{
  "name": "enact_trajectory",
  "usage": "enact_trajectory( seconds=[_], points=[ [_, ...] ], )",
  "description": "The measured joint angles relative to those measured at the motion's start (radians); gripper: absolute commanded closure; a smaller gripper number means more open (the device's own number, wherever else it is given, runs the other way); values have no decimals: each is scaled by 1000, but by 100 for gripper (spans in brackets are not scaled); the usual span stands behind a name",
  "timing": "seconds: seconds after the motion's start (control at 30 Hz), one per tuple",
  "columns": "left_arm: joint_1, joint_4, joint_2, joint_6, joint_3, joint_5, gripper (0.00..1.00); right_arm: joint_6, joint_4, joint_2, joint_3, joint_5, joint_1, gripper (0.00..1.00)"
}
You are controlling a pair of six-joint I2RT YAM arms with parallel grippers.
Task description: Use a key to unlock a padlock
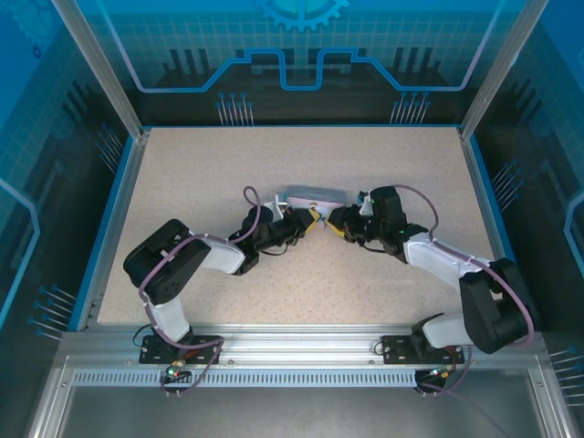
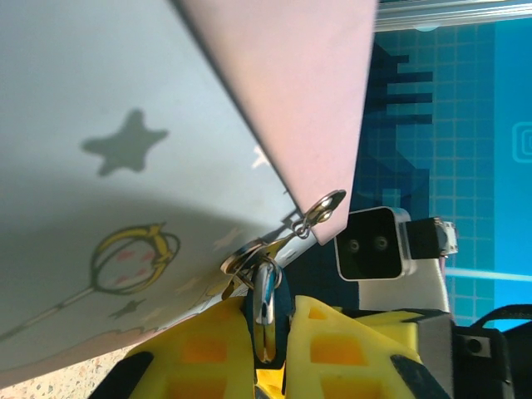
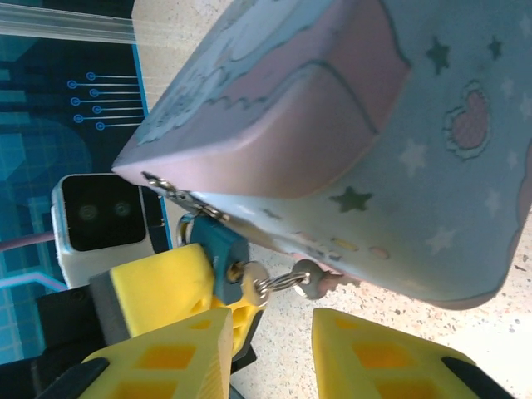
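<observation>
Left claw (image 2: 268, 314) clamped on padlock (image 2: 265, 289) (steadying it for keying); right claw (image 3: 273, 326) apart, just beside key (image 3: 311, 280).

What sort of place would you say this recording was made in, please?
Most likely a robotics lab test cell: a speckled tabletop edged by an aluminium rail, blue circuit-patterned panels walling it in, and the left arm and right arm bolted at its near edge.

L gripper (image 2: 273, 332), yellow fingers, clamped on small teal padlock (image 2: 264, 295) hanging at corner hasp of pale blue cartoon-printed tin box (image 2: 125, 166). White camera block (image 2: 374, 243) near, beyond tin's corner.
</observation>
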Motion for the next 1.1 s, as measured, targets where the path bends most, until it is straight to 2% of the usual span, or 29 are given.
enact_trajectory(
  seconds=[0.47, 0.57, 0.73, 0.9, 1.1],
  points=[
    [0, 11, 6, -9, 0, 0, 100, 46, 161, 72, -4, -41, -13, 77],
    [4, 15, 12, -19, 0, 0, 100, 55, 175, 88, -4, -49, -13, 83],
    [8, 19, 13, -25, 0, 0, 100, 69, 180, 94, -5, -53, -19, 100],
    [11, 24, 13, -26, 0, 0, 100, 90, 209, 105, -11, -57, -19, 100],
    [18, 22, 26, -26, 0, -16, 100, 180, 331, 174, -26, -79, -18, 100]
  ],
)
